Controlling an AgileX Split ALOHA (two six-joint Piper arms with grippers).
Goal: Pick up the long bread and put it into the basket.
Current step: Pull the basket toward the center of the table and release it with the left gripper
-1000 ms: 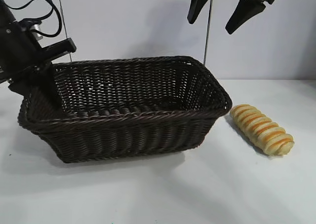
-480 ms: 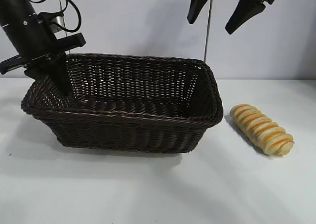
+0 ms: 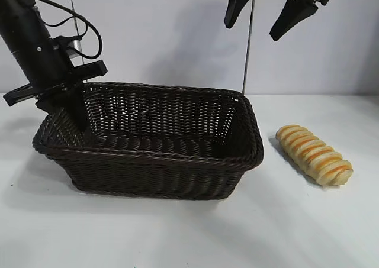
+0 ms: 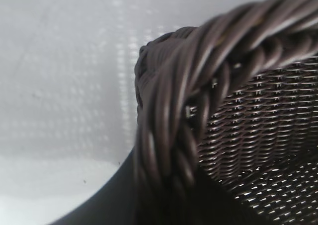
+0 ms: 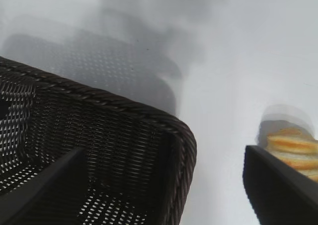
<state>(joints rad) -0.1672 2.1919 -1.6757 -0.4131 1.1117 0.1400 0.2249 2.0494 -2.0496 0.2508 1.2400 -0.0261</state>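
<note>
The long bread (image 3: 314, 154) lies on the table (image 3: 296, 232), well below my spread right tool (image 3: 265, 24); my left tool (image 3: 76, 115) pinches the basket (image 3: 154, 173) rim.

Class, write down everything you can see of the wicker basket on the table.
The basket is large, rectangular and dark brown, woven of what looks like wicker, with sloping sides and a thick braided rim. It is empty and sits on the white table, its rim looking uneven in height. The left pincer is shut on the rim at the basket's left end. The long bread lies on the table to its right, apart from it. The open right pincer hangs above its right end, not touching.
</note>
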